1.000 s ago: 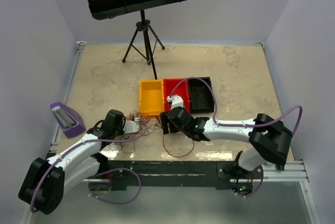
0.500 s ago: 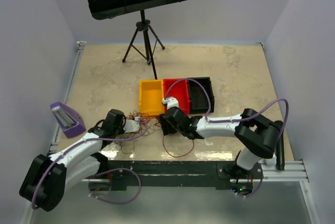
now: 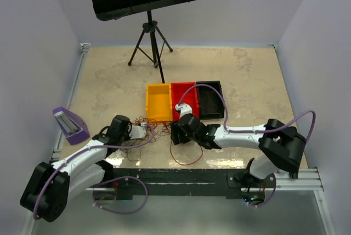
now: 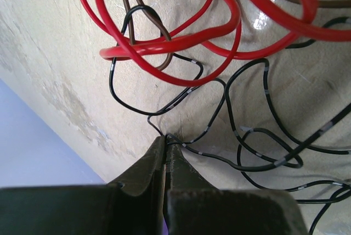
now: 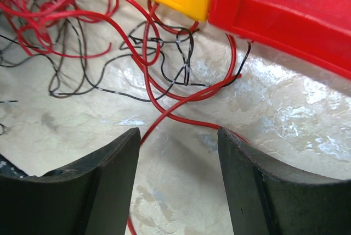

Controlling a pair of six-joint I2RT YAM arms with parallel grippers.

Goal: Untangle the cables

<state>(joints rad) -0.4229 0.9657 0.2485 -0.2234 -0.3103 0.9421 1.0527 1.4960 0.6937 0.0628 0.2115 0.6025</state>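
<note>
1. Top view: the cables [image 3: 156, 136] lie in one loose tangle on the counter [image 3: 109, 81], at 6 o'clock from the yellow bin [image 3: 158, 101]. One red loop runs out toward the near edge. The left claw [image 3: 143, 131] is at the 9 o'clock side of the tangle and the right claw [image 3: 175, 135] at its 3 o'clock side. I judge that they face each other so that one can anchor while the other pulls.
2. Left wrist view: the left claw is closed tight. A black strand [image 4: 111, 81] runs down into its tips at 6 o'clock (pinched there, as far as I can see). The red strands [image 4: 159, 44] loop above it at 12 o'clock. This pinch probably keeps the black strand fixed.
3. Right wrist view: the right claw stands wide and holds nothing, low over the counter. One red strand [image 5: 189, 121] crosses just beyond the gap between its fingers. The dense part of the tangle is at 10 o'clock, and the red bin [image 5: 285, 10] at 1 o'clock. The claw seems lined up to take this strand, which is not yet gripped.
</note>
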